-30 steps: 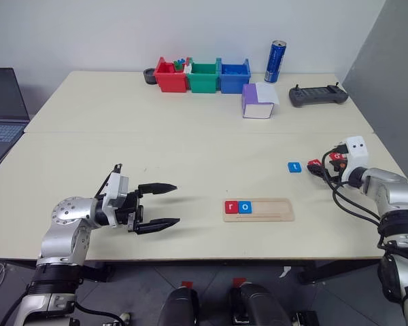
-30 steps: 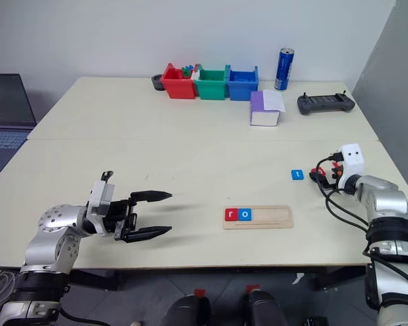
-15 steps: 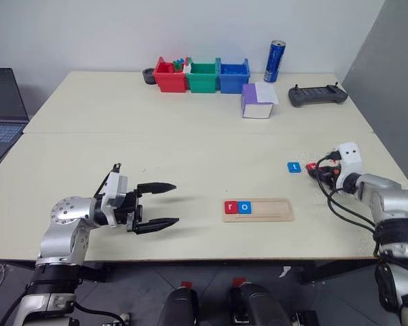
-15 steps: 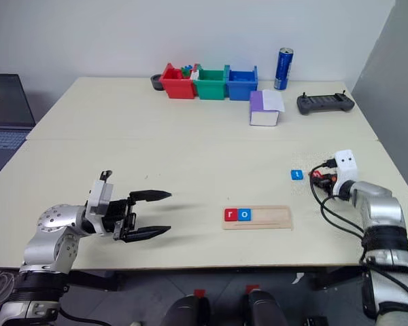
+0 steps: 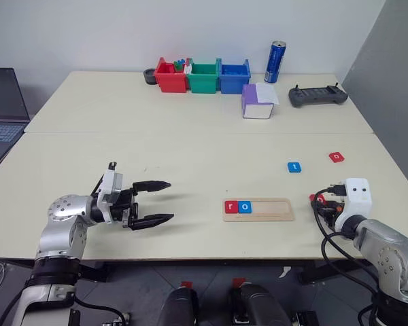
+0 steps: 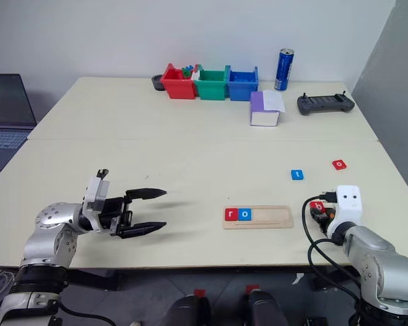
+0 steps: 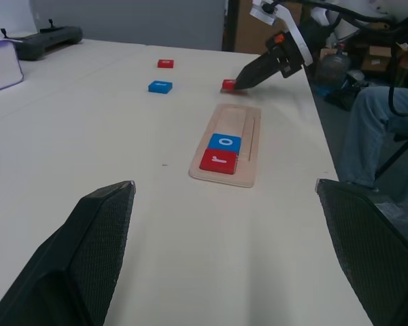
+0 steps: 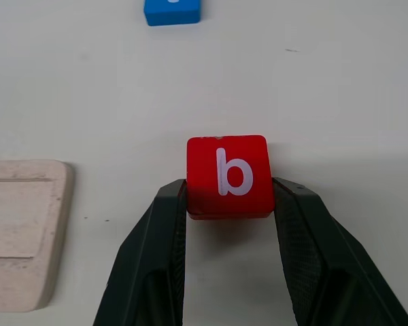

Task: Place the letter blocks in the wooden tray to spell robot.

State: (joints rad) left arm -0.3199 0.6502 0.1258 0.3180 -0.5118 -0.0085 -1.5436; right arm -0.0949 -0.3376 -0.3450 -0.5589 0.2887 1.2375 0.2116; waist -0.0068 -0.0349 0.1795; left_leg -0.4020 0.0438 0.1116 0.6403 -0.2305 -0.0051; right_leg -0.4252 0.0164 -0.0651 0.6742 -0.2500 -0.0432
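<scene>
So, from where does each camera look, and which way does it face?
Head views: from above, forward and down; both arms show over the table.
Left wrist view: along the open left gripper toward the wooden tray.
Right wrist view: down at the right gripper clamping the red b block.
Shared: tray, b block.

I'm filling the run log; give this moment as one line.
right gripper: shut on red b block | wooden tray: r, o placed | left gripper: open, idle
</scene>
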